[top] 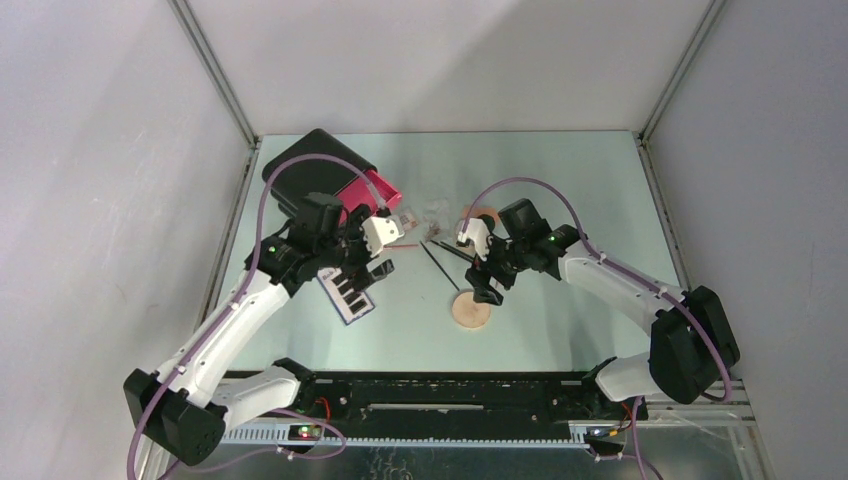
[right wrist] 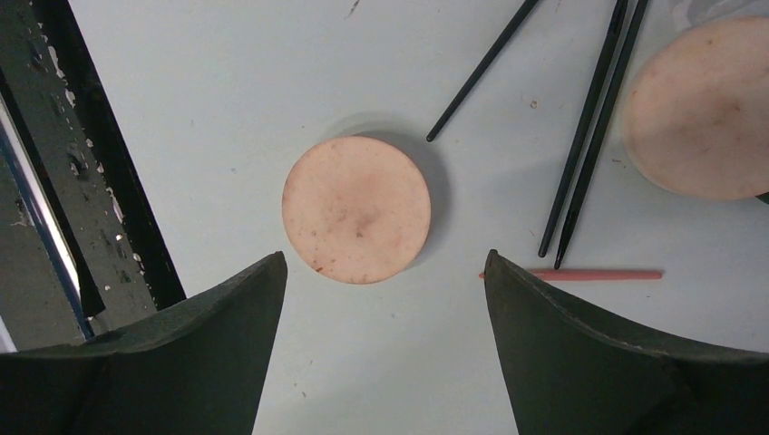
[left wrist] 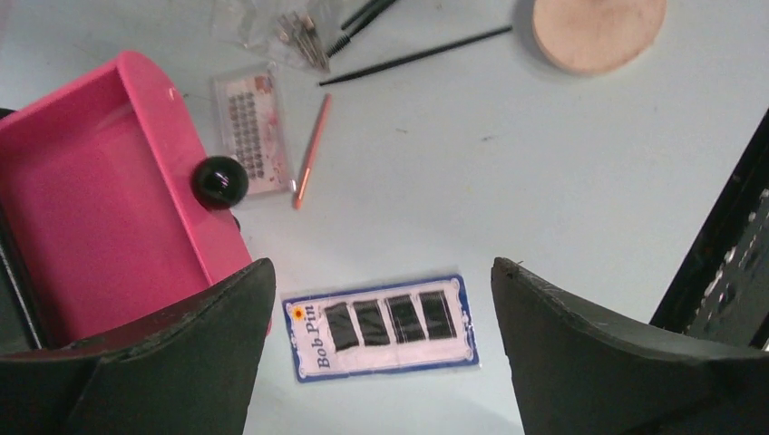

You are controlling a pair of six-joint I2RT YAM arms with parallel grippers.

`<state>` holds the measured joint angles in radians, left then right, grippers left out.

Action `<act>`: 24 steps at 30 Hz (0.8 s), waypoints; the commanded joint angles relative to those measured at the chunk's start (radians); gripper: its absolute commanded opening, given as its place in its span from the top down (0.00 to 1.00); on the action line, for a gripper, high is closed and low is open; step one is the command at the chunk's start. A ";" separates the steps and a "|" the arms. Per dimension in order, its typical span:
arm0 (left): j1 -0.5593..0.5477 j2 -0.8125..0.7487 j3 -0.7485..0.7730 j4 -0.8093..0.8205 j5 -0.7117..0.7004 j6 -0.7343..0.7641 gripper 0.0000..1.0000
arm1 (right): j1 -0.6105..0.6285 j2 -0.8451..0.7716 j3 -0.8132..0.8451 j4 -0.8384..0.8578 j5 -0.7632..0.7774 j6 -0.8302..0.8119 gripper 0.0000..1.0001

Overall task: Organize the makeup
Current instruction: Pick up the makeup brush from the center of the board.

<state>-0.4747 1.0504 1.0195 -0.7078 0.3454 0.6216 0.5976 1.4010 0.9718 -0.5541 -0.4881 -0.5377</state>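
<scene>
My left gripper is open and empty, hovering above a blue-edged "Bob Pin" card with black panels, which also shows in the top view. My right gripper is open and empty just above a tan round disc, the one near the table's front. A second tan disc lies farther back. Thin black sticks and a pink stick lie between them. A clear case with rows of dots and a clear packet lie by the drawer.
The black box stands at the back left with one pink drawer pulled open, its black knob toward the table. The drawer looks bare inside. The black rail runs along the table's near edge.
</scene>
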 commanded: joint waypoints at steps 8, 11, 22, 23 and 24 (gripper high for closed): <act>0.005 -0.110 -0.144 -0.036 -0.090 0.072 0.08 | 0.013 0.025 0.039 0.122 0.182 0.055 0.18; 0.005 -0.153 -0.179 -0.006 -0.111 0.051 0.08 | 0.014 0.059 0.078 0.099 0.192 0.038 0.20; 0.005 -0.215 -0.265 -0.009 -0.183 0.070 0.09 | 0.027 0.230 0.199 0.063 0.246 0.028 0.32; 0.005 -0.222 -0.267 -0.001 -0.184 0.065 0.09 | 0.027 0.249 0.214 0.054 0.255 0.027 0.33; 0.005 -0.229 -0.272 0.008 -0.182 0.060 0.09 | 0.027 0.264 0.229 0.044 0.261 0.024 0.35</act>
<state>-0.4744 0.8566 0.7673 -0.7414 0.1787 0.6888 0.6178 1.6127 1.1336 -0.4900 -0.2852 -0.5106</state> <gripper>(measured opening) 0.910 0.676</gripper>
